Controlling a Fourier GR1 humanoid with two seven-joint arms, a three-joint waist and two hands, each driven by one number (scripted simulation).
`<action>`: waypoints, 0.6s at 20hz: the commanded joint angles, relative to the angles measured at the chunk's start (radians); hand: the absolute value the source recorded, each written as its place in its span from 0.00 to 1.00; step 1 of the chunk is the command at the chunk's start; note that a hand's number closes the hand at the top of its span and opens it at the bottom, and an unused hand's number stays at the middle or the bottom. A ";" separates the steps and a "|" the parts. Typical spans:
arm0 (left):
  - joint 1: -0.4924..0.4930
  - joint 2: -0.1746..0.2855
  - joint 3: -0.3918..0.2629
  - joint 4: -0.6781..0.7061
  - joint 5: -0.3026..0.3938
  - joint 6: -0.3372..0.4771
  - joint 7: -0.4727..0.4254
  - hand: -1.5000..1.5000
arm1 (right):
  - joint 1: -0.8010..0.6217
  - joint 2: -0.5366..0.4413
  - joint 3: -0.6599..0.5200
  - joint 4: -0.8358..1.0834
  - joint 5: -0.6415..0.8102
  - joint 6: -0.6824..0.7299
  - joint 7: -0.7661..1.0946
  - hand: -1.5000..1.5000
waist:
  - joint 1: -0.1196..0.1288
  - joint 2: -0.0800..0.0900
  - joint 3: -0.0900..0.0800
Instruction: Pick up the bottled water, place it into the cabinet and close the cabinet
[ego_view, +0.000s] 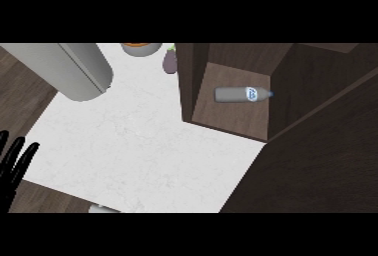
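1. Head view. Cabinet (235, 120): dark wood, open toward the worktop (148, 150). It is the landmark for all entries.
2. Bottled water (240, 94): inside the cabinet, lying on its side on the shelf. No robot hand touches it. Placement looks done; closing is not yet done.
3. Left robot hand (13, 160): far left of the cabinet at the frame edge, fingers straight and released, resting, holding nothing.
4. Right robot hand: not visible.
5. Dark panel (325, 150): right of the cabinet's shelf, probably the door, open for access.
6. Purple vegetable (170, 61): just left of the cabinet's outer wall.
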 joint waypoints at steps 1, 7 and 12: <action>-0.005 0.011 0.011 0.005 0.008 -0.013 0.004 0.00 | -0.063 0.062 0.108 0.024 -0.011 -0.018 0.083 1.00 | 0.002 0.006 0.000; 0.001 0.012 0.018 0.015 0.016 -0.026 0.003 0.00 | -0.040 0.082 0.123 0.072 -0.087 -0.009 0.094 1.00 | 0.017 0.026 0.002; -0.016 0.020 0.023 -0.001 0.020 -0.038 0.004 0.00 | -0.043 0.091 0.134 0.109 -0.182 0.016 0.079 1.00 | 0.045 0.038 0.005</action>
